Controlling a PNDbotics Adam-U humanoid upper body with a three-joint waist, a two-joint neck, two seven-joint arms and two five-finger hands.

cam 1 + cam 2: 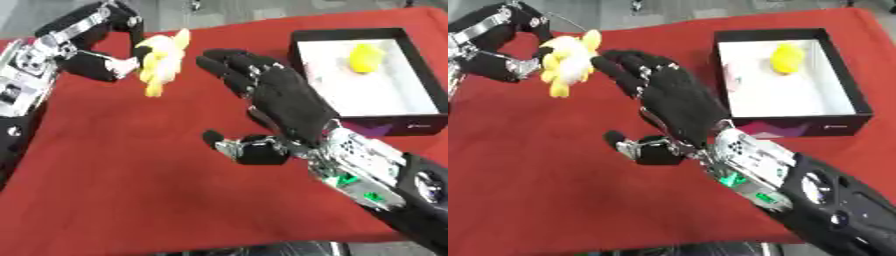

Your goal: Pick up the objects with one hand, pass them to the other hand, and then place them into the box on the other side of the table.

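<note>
My left hand (pixel 103 59) is raised over the red table's far left, its fingers and thumb curled round a yellow and white soft toy (pixel 162 60). Just to the right of the toy my right hand (pixel 280 100) is held out open, fingers straight and spread, fingertips close to the toy but apart from it. The black box (pixel 302 65) with a white inside stands at the far right. A yellow object (pixel 366 57) lies in its far part.
The red cloth (pixel 131 165) covers the table, with its front edge low in the views. My right forearm (pixel 376 175) crosses the lower right. A faint pinkish patch (pixel 732 75) shows on the box's white floor near its left wall.
</note>
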